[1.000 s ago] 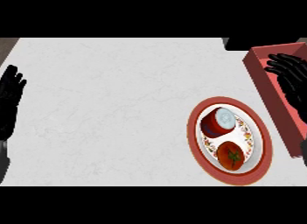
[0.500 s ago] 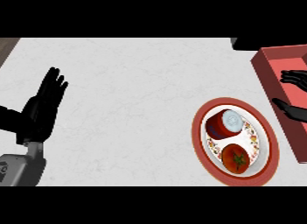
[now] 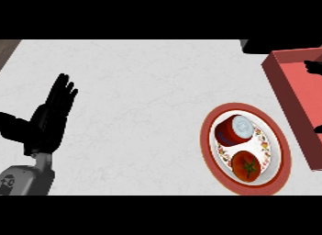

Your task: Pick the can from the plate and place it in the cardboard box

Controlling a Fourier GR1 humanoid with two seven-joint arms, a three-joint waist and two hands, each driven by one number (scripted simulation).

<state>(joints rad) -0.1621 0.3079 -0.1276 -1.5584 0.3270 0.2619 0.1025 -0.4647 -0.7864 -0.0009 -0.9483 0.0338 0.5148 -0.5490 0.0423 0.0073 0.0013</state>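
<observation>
The red can (image 3: 232, 129) stands upright on the red-rimmed plate (image 3: 280, 160), a tomato (image 3: 247, 166) at its 6 o'clock. The red cardboard box (image 3: 300, 101) sits at the plate's 1 o'clock. The left hand (image 3: 47, 120) rests with fingers straight and apart; the right hand (image 3: 320, 69) barely shows over the box, its fingers impossible to tell.

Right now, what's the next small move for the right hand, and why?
Probably bring the right hand back left toward the can. The can stands untouched on the plate beside a tomato, while that hand sits over the box at the view's edge.
</observation>
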